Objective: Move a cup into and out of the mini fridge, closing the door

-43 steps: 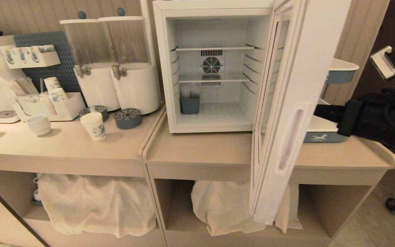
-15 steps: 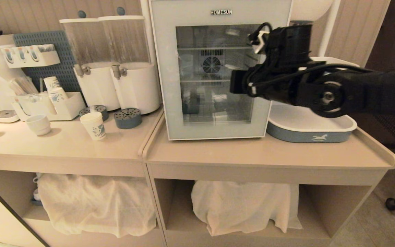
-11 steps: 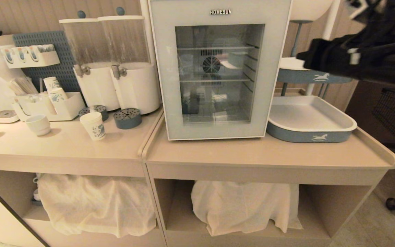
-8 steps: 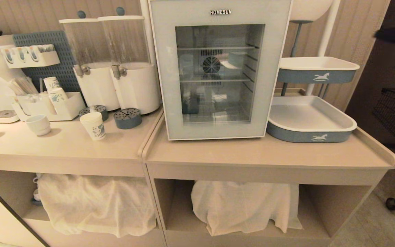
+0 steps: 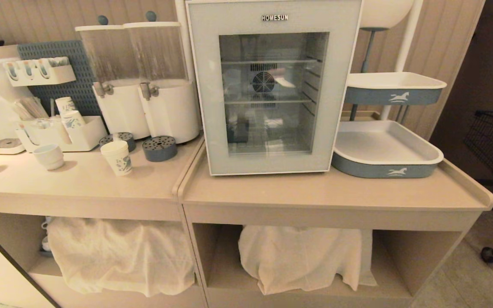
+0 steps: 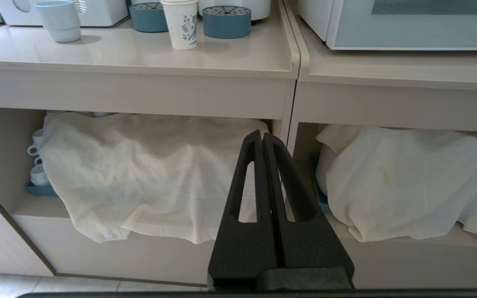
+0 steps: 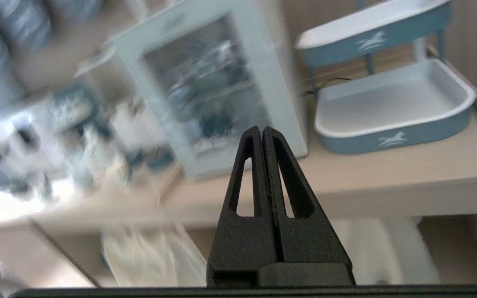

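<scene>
You were at the tail of the job, by my reading: the door (image 5: 272,87) sat flush against the fridge (image 5: 195,64), its glass facing you, and the cup (image 5: 117,157) stood upright on the counter (image 5: 84,184) to the left of the fridge, mouth up, long axis vertical, with its blue print turned toward you. It was just in front of the grey perforated discs (image 5: 159,147), near the fridge's lower left corner and well apart from the door. Your left gripper (image 6: 263,142) had its fingers pressed together on nothing, low before the cloth-covered shelves (image 6: 147,174) below the cup. Your right gripper (image 7: 262,137) was likewise closed and empty, out in front of the fridge. If another cycle was wanted, the next move called for reopening the door by its handle.
</scene>
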Available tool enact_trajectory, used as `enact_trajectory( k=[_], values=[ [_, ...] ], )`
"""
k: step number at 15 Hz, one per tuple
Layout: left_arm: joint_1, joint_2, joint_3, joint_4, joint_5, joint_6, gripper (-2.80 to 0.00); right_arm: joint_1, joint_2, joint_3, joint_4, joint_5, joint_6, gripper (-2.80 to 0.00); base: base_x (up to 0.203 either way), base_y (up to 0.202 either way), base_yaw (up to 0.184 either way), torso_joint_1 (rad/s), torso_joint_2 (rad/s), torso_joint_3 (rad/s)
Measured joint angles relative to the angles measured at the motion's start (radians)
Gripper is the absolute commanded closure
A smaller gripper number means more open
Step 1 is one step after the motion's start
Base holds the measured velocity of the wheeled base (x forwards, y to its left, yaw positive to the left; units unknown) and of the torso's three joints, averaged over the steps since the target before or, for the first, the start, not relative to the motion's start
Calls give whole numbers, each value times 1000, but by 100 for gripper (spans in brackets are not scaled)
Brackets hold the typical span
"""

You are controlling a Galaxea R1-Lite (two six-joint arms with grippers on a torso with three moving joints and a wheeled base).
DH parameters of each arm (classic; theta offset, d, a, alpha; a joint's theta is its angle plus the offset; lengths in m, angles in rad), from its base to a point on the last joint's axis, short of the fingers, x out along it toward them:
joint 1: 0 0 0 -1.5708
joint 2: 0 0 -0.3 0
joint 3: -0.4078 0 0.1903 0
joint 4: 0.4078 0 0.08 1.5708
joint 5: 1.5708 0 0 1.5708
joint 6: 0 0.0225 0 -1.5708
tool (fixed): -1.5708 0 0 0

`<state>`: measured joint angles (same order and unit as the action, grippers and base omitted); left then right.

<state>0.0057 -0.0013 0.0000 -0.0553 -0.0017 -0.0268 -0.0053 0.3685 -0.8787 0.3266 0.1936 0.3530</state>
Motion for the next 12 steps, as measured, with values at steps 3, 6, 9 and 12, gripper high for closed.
enact_trajectory(
  k=[3,6,9,12],
  values=[
    [0,0,0,0,0,0,0,-4,-228,287,-79,-73,-169,0,0,0,0,0,0,0],
    [0,0,0,0,0,0,0,-3,-321,638,-277,-168,-327,0,0,0,0,0,0,0],
    [0,0,0,0,0,0,0,-2,-354,840,-349,-226,-416,0,0,0,0,0,0,0],
    [0,0,0,0,0,0,0,-2,-368,821,-216,-165,-509,0,0,0,0,0,0,0]
  ],
)
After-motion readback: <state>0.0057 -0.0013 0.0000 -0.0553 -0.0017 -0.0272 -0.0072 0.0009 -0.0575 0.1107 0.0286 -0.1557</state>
